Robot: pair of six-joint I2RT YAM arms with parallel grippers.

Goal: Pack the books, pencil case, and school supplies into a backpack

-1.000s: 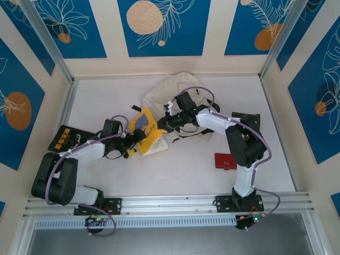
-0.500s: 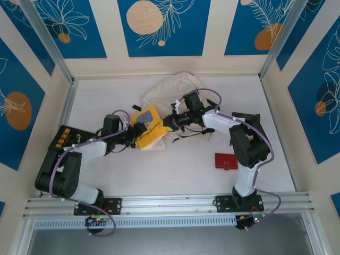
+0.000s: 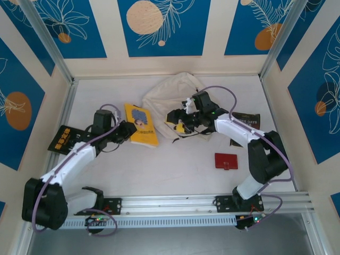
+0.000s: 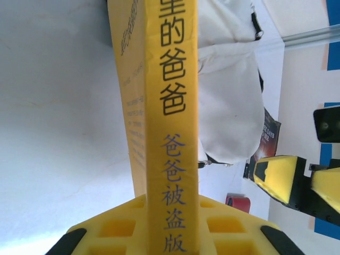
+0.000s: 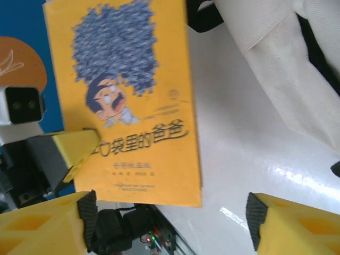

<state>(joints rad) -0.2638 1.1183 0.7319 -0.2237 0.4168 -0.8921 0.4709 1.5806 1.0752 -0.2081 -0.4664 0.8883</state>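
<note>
Yellow paperback book (image 3: 141,125), pinched edge-on by the left gripper (image 3: 126,131) beside the cream fabric backpack (image 3: 170,90), may twist loose from so narrow a hold while the right gripper (image 3: 178,121) hangs spread and empty.

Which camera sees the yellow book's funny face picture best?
The right wrist camera: the yellow book faces it, cartoon face clear. The top camera shows it small; the left wrist camera sees its spine edge-on.
</note>
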